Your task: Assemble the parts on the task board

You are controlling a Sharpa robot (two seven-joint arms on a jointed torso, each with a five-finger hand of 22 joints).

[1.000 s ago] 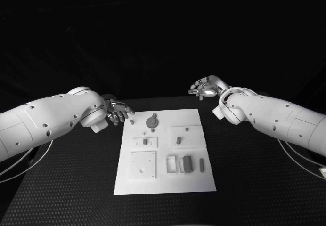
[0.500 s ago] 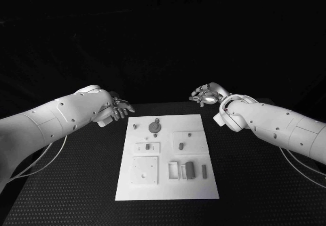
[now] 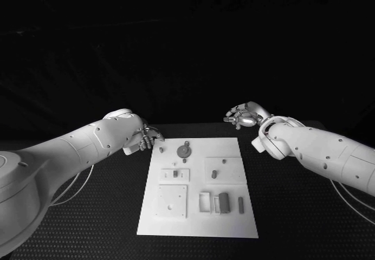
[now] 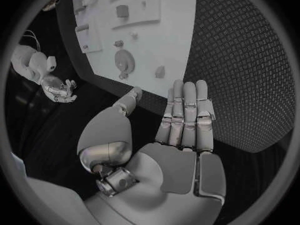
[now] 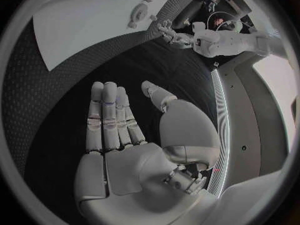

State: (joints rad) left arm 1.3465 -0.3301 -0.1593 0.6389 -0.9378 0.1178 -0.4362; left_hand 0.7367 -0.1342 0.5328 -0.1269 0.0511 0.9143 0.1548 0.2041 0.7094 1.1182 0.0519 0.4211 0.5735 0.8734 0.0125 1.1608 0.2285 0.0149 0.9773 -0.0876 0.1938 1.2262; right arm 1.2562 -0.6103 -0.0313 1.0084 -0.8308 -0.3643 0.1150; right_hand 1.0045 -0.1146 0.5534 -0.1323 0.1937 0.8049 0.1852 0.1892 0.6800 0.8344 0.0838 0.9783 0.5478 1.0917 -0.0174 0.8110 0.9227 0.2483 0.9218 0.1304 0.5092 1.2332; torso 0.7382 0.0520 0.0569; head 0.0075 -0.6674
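The white task board (image 3: pixel 195 187) lies in the middle of the black table. On it are small grey parts: a round disc (image 3: pixel 183 150) near the far edge, a small peg (image 3: pixel 214 174) on a raised square, and upright blocks (image 3: pixel 224 202) near the front right. My left hand (image 3: pixel 148 136) hovers open at the board's far left corner, holding nothing. In the left wrist view its fingers (image 4: pixel 184 117) are straight and together above the mat, with the board (image 4: pixel 169 35) beyond them. My right hand (image 3: pixel 244 116) floats open beyond the far right corner, fingers (image 5: pixel 109 120) stretched out and empty.
The textured black mat (image 3: pixel 297 216) surrounds the board on all sides. Cables (image 3: pixel 78 187) hang beside the left arm. The left wrist view catches the right hand (image 4: pixel 59 90), and the left hand (image 5: pixel 172 35) appears in the right wrist view.
The whole head picture has shifted, so the camera moved. Both hands stay near the board's far corners, empty as before.
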